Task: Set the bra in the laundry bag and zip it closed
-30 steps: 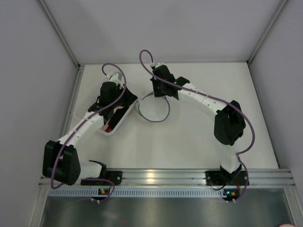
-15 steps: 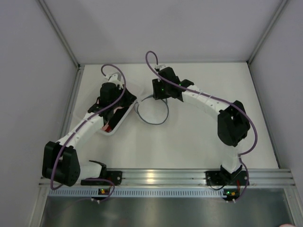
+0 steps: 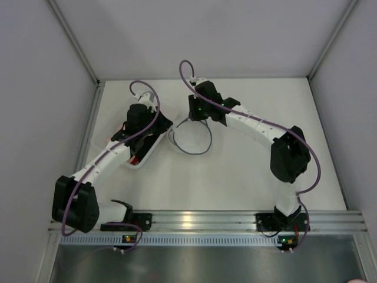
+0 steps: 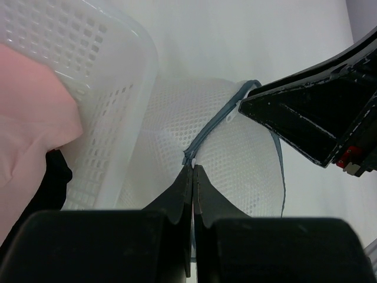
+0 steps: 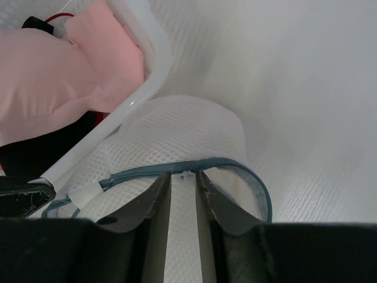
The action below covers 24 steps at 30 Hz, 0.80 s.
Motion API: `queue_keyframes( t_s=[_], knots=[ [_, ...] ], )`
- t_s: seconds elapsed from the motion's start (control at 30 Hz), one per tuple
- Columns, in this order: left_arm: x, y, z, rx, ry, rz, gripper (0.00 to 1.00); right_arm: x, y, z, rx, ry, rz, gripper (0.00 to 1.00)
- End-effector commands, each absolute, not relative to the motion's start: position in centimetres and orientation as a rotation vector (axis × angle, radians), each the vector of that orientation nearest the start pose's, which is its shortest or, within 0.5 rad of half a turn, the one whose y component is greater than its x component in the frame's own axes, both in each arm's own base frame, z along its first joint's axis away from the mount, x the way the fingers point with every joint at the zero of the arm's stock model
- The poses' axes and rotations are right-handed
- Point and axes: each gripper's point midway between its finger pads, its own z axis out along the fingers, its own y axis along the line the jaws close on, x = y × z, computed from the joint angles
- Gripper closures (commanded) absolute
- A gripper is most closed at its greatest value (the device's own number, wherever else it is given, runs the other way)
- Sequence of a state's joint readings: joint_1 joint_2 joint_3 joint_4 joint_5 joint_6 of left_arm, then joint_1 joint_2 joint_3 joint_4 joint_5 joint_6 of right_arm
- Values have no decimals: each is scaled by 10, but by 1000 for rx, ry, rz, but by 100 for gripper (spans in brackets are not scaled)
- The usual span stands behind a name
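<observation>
The laundry bag (image 3: 189, 140), a round white mesh pouch with a blue-grey zip rim, lies at the table's middle against a bin. It bulges in the left wrist view (image 4: 235, 147) and the right wrist view (image 5: 177, 135). The bra is not in view. My left gripper (image 3: 165, 130) (image 4: 193, 167) is shut on the zip's end at the rim. My right gripper (image 3: 194, 118) (image 5: 184, 174) is partly open around the small white zipper pull (image 5: 185, 173) on the zip line. It shows as a black shape in the left wrist view (image 4: 306, 118).
A clear perforated plastic bin (image 3: 140, 161) (image 4: 112, 118) (image 5: 147, 65) touches the bag's left side. It holds a pink cloth (image 4: 29, 118) (image 5: 53, 71) and a black-and-red item (image 5: 35, 150). Grey walls close the table at the left, back and right.
My right gripper has shifted slightly right and toward the bag's back rim. My left wrist has edged a little toward the bag. The rim's outline has changed slightly.
</observation>
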<state>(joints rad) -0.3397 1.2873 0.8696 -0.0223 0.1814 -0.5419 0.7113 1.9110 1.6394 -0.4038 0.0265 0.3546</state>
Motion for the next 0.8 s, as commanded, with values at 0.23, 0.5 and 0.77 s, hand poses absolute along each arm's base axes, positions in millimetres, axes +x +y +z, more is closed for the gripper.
queue_keyframes(
  t_s=[0.23, 0.5, 0.77],
  knots=[
    [364, -182, 209, -60, 1986, -733, 100, 401, 358, 188, -360, 2247, 517, 53],
    [363, -184, 210, -64, 1983, -747, 100, 394, 362, 179, -338, 2283, 471, 45],
    [360, -184, 212, -62, 1976, -751, 100, 394, 368, 171, -344, 2285, 441, 59]
  ],
)
